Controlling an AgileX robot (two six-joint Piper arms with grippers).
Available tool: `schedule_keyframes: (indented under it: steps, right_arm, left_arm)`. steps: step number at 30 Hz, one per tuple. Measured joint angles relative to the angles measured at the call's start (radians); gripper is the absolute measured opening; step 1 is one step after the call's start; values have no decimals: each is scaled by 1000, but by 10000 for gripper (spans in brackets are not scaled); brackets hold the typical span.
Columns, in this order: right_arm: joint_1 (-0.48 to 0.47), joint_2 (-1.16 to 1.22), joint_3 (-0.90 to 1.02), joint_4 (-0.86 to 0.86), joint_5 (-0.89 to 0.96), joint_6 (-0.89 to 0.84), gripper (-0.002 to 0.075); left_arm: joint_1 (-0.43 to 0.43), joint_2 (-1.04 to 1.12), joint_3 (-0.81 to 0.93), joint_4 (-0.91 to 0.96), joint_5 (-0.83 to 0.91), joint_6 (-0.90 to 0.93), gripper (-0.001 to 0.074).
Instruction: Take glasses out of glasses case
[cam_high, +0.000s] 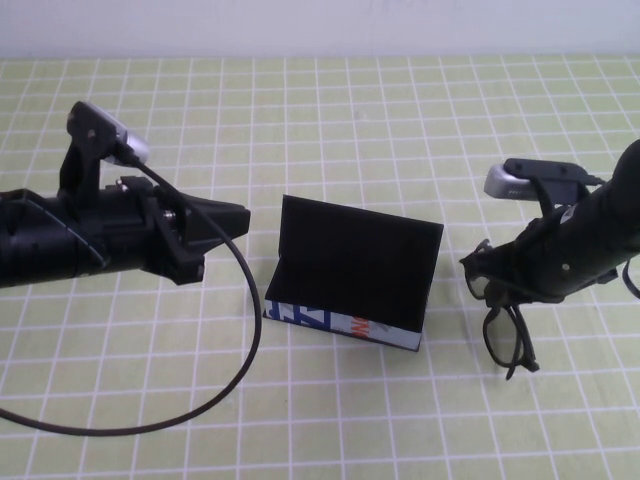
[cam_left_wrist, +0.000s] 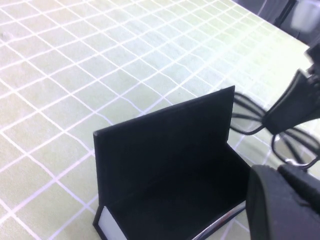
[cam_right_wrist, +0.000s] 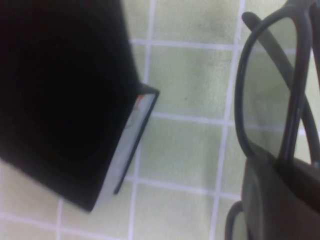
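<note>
The glasses case (cam_high: 350, 275) is sitting open in the middle of the table (cam_high: 330, 110), which is covered in a green and white grid cloth. Its flat black lid is standing pretty much upright at the back, and the white front side with blue and orange print faces the robot. The left wrist view looks right down into the box and the inside is just black, nothing in it.

The glasses (cam_high: 500, 320) are out of the case, off to its right. The right gripper (cam_high: 490, 280) has its fingers clamped on the frame and the black specs dangle below it; the lower lens hangs close to the table, but I can't tell if it's touching. From the right wrist view you can see a dark lens rim and a thick arm running into one finger (cam_right_wrist: 280, 200), with the corner of the case just beside it.

The left gripper (cam_high: 225, 228) hovers left of the case, roughly level with the lid's top edge, pointing at it, not touching. Its fingers are closed. Its black cable (cam_high: 200, 390) loops down across the table.
</note>
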Motion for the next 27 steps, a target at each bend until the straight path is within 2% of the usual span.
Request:
schedule_keyframes:
  steps: [4, 6, 10, 13, 16, 20, 27]
  right_arm:
    - [0, 45, 0, 7, -29, 0, 39]
    - [0, 53, 0, 7, -35, 0, 93]
    - [0, 53, 0, 7, -36, 0, 260]
    - [0, 35, 0, 7, -32, 0, 311]
    - [0, -21, 0, 7, 10, 0, 298]
    - [0, -154, 12, 7, 102, 0, 241]
    - [0, -581, 190, -4, 206, 0, 155]
  left_arm:
    - [0, 0, 0, 4, 0, -9, -4]
    - [0, 0, 0, 4, 0, -11, -4]
    - [0, 0, 0, 4, -2, -13, -4]
    - [0, 0, 0, -4, -16, -15, -4]
    - [0, 0, 0, -25, -39, -29, -4]
    - [0, -34, 2, -30, -90, -71, -4]
    - [0, -287, 121, -117, -301, -81, -4]
